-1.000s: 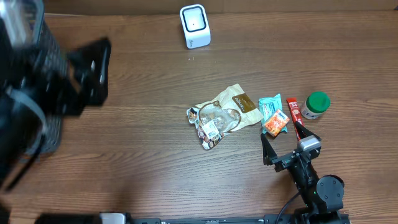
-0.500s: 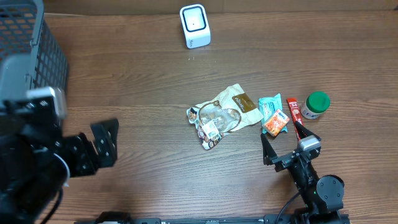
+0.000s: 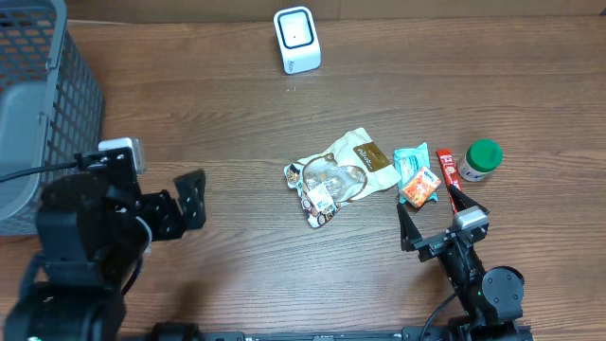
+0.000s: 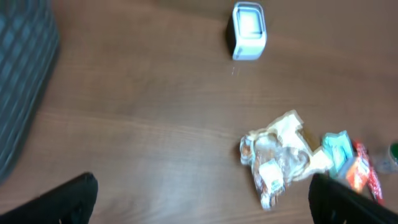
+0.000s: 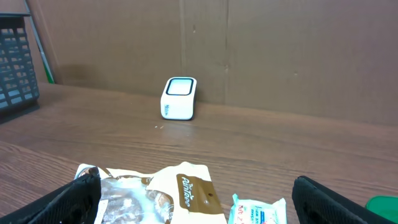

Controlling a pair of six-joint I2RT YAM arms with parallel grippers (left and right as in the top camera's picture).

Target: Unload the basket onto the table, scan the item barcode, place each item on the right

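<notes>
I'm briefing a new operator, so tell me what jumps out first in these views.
A loose cluster of snack packets lies right of centre, with a green-lidded jar at its right end. A white scanner stands alone near the far edge, and a grey mesh basket fills the far left corner. The left gripper and right gripper both stand open, holding nothing.

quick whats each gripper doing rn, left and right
left gripper: open, holding nothing
right gripper: open, holding nothing
</notes>
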